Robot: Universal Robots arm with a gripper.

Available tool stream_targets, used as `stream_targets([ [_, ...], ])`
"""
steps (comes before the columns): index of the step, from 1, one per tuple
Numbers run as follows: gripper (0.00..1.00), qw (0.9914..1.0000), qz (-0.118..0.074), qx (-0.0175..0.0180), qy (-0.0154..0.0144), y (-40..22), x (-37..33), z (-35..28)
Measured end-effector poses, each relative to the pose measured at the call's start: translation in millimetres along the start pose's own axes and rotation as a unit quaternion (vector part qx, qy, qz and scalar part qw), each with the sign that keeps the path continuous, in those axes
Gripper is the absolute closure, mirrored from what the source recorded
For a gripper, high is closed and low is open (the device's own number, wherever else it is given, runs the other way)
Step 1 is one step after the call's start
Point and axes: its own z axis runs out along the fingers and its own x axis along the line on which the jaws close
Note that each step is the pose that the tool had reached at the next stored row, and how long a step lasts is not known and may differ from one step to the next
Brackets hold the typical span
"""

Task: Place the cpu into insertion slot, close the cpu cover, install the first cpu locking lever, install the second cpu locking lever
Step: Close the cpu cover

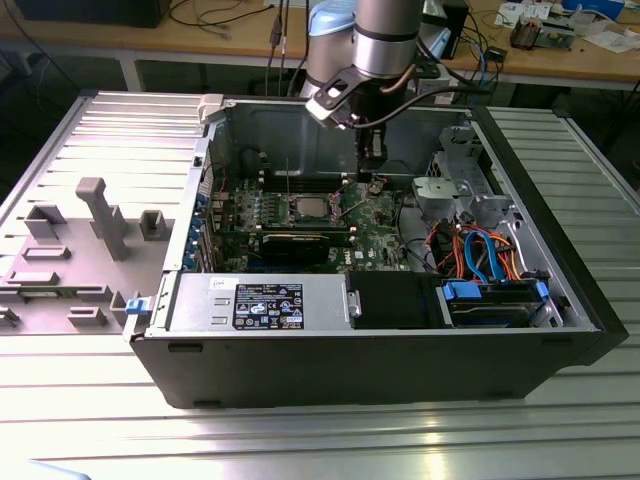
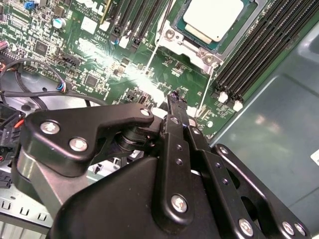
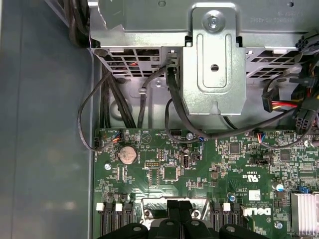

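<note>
Hovering claw: we see the gripper [image 1: 368, 178] low inside the open computer case [image 1: 380, 350], above the motherboard [image 3: 169, 174], just to the exterior view's right of the cpu [image 2: 213, 17].
Grip: in the first wrist view its black fingers [image 3: 173, 211] lie pressed together, clenched, and we see nothing between them.
Cpu: the silver-topped chip sits in the insertion slot [image 2: 192, 50], near the gripper but apart from it.
Cover: the cpu cover [image 2: 247, 25] frames the chip. We cannot tell whether it lies fully flat.
Levers: a wire lever [image 2: 152, 55] and a second wire lever [image 2: 206, 89] run out from the slot's silver frame. The gripper's tip sits between them, and we cannot tell whether it touches either.
Around the slot: long black memory slots [image 2: 259, 45] flank it on both sides.
Further on the board: a coin battery [image 3: 127, 154] lies near a grey metal bracket [image 3: 214, 59].
Support: the case rests on a ribbed metal table [image 1: 300, 440].
</note>
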Motion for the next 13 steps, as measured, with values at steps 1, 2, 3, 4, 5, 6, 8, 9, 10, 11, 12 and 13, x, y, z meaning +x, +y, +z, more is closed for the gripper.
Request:
stream_targets([
  [1, 0.89, 1.0, 0.0, 0.0, 0.0, 0.8, 0.0, 0.0],
  [2, 0.89, 1.0, 0.0, 0.0, 0.0, 1.5, 0.0, 0.1],
  [3, 0.89, 1.0, 0.0, 0.0, 0.0, 2.2, 0.0, 0.1],
  [4, 0.89, 1.0, 0.0, 0.0, 0.0, 2.8, 0.0, 0.1],
  [5, 0.89, 1.0, 0.0, 0.0, 0.0, 3.5, 0.0, 0.2],
  [6, 0.89, 1.0, 0.0, 0.0, 0.0, 4.3, 0.0, 0.2],
  [8, 0.89, 1.0, 0.0, 0.0, 0.0001, 5.8, 0.0, 0.2],
  [9, 0.89, 1.0, 0.0, 0.0, 0.0, 6.4, 0.0, 0.3],
  [10, 0.89, 1.0, 0.0, 0.0, 0.0, 6.9, 0.0, 0.3],
  [11, 0.89, 1.0, 0.0, 0.0, 0.0, 7.3, -0.1, 0.3],
  [12, 0.89, 1.0, 0.0, 0.0, 0.0, 7.9, -0.1, 0.4],
  [13, 0.89, 1.0, 0.0, 0.0, 0.0, 8.4, -0.1, 0.4],
])
